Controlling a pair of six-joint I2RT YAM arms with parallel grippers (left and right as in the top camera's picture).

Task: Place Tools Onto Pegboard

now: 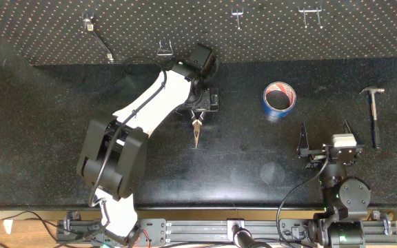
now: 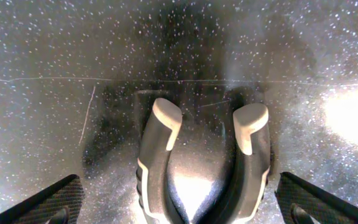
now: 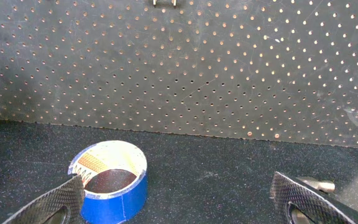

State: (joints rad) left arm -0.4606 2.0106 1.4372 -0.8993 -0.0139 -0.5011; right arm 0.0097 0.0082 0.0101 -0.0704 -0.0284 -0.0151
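Note:
A pair of pliers (image 1: 196, 131) lies on the black table just in front of the pegboard (image 1: 253, 31), its tip pointing toward the arm bases. My left gripper (image 1: 200, 109) hangs over the handle end. In the left wrist view the two black handles with pale tips lie between my open left gripper's (image 2: 179, 208) fingers (image 2: 42, 205), with room on both sides. A roll of blue tape (image 1: 279, 98) stands mid-right, also seen as the blue tape (image 3: 110, 180). A hammer (image 1: 373, 114) lies at the far right. My right gripper (image 1: 324, 134) stands open near its base, holding nothing.
Metal hooks (image 1: 238, 14) stick out of the pegboard at several spots, one hook (image 1: 164, 48) close behind the left wrist. A dark slender item (image 1: 100, 38) hangs on the board at the left. Bare table lies between the pliers and the tape.

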